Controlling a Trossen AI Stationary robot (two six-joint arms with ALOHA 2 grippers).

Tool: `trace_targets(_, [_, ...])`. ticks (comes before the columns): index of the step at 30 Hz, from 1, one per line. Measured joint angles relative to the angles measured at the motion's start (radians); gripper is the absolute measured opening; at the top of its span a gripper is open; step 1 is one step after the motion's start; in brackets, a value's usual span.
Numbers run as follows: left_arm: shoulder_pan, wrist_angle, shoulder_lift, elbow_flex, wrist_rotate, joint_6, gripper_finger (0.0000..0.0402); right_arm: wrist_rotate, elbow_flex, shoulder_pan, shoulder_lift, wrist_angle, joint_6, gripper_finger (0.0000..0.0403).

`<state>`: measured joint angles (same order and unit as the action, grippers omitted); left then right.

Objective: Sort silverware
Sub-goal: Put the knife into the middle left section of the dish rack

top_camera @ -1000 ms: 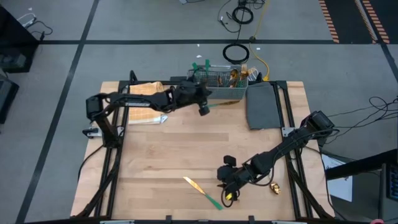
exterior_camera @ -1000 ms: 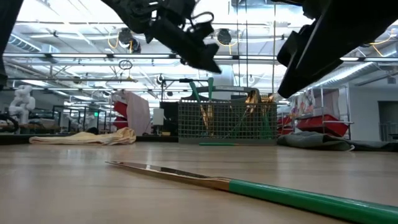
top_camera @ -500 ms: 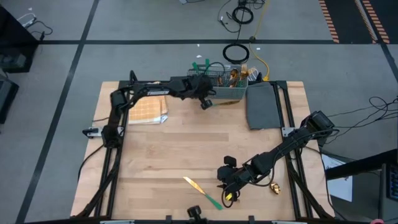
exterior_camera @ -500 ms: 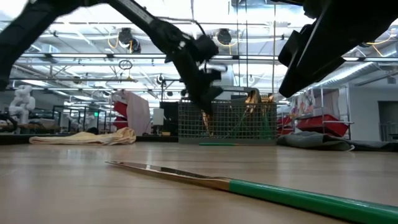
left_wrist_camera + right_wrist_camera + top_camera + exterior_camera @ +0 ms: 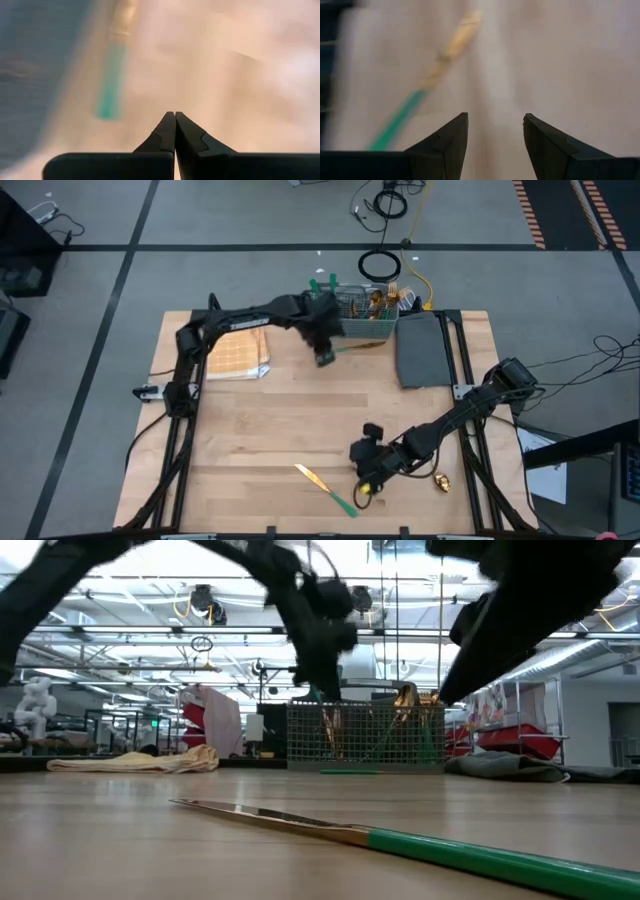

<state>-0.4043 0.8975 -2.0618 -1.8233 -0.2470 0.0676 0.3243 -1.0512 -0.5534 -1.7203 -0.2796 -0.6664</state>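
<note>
A knife [image 5: 325, 487] with a gold blade and teal handle lies flat on the wood near the front edge; in the low view the knife [image 5: 400, 838] fills the foreground. My right gripper [image 5: 367, 488] hangs open just right of it, and the knife [image 5: 415, 107] shows beyond its fingers. More silverware [image 5: 380, 302] stands in the grey basket [image 5: 362, 330] at the far edge. Another teal-handled piece [image 5: 111, 85] lies on the table in front of the basket. My left gripper [image 5: 175, 117] is shut beside it, pointing down and holding nothing.
A tan checked cloth [image 5: 236, 356] lies at the far left and a dark grey mat [image 5: 424, 348] right of the basket. A small gold item [image 5: 441, 480] lies right of my right arm. Bare wood spreads across the table's middle.
My left arm has raised its elbow and swung its gripper from reaching level toward the basket to pointing steeply down in front of it, shifting slightly toward the near edge. The knife and my right gripper have kept their places.
</note>
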Motion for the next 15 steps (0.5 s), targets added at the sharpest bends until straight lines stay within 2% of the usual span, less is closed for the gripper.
trace_targets(2, [0.053,0.09,0.067,0.0,-0.049,0.025,0.0001,0.101,0.0,0.018,0.0,-0.051,0.001,0.018])
trace_targets(4, [0.116,0.149,0.148,0.0,-0.049,0.044,0.0,0.204,0.0,0.045,0.004,-0.111,0.018,0.018])
trace_targets(8, [0.246,0.25,0.331,0.0,0.034,0.034,0.0,0.395,0.0,0.147,0.018,-0.226,0.03,0.0168])
trace_targets(11, [0.354,0.26,0.472,0.0,0.171,-0.04,0.0,0.383,0.0,0.271,0.02,-0.254,0.064,0.0127])
trace_targets(15, [0.499,0.255,0.646,0.0,0.362,-0.133,0.0,0.329,0.0,0.437,-0.004,-0.233,0.111,0.0023])
